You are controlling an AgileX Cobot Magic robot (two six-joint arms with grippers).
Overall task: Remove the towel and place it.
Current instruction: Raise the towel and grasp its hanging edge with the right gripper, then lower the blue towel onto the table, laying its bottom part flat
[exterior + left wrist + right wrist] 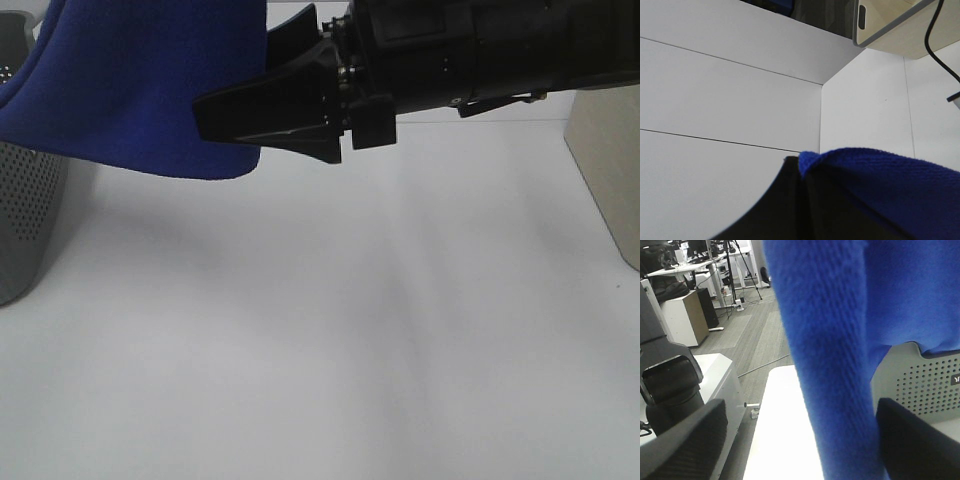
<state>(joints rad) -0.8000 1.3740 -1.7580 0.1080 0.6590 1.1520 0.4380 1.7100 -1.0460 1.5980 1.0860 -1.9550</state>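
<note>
The deep blue plush towel [130, 90] hangs in the air at the top left of the exterior view, above the white table. My right gripper [235, 85] reaches across from the right. It is open, with one finger in front of the towel and the other behind it. In the right wrist view a thick hanging fold of the towel [835, 365] sits between the two wide-apart black fingers [685, 440]. In the left wrist view the towel's stitched edge [880, 185] comes out of my left gripper [805, 175], which looks shut on it. The left gripper is outside the exterior view.
A grey perforated container [25, 210] stands at the left edge, just under the towel; it also shows in the right wrist view [920, 380]. A beige box [610, 170] stands at the right edge. The white table [330, 330] spreads below.
</note>
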